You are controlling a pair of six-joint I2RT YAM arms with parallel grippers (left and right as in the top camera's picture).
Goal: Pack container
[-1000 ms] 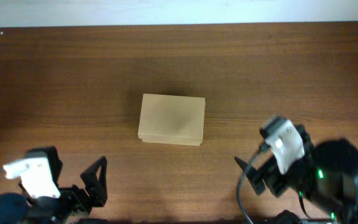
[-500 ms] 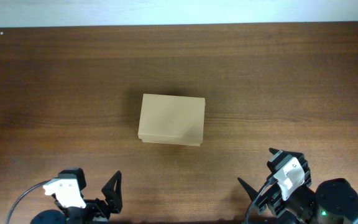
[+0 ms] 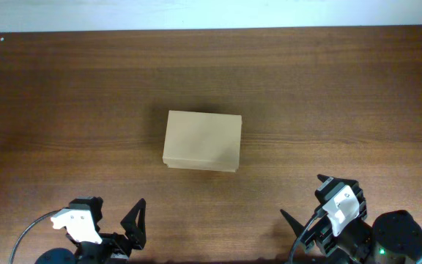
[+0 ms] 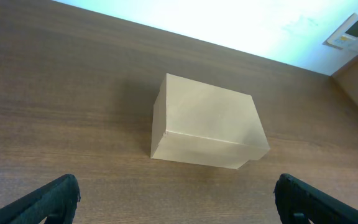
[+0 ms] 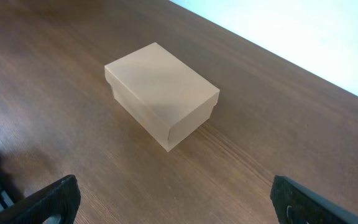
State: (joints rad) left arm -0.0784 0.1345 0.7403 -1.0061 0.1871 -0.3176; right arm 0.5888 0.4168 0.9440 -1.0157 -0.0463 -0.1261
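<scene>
Sitting closed on the surface (image 3: 328, 88), the container (image 3: 201, 141) looks packed; the left hand (image 4: 179, 202) and right hand (image 5: 176, 202) gape wide, empty, well apart from it.

A small, plain tan cardboard box (image 3: 201, 141) sits alone on its base near the middle of a dark wood tabletop (image 3: 343, 95), lid closed flat, long sides running roughly left to right.

Plain, unmarked tan-brown container (image 3: 201, 141); dark brown table (image 3: 343, 88) with fine wood grain; pale wall (image 4: 229, 25)
</scene>
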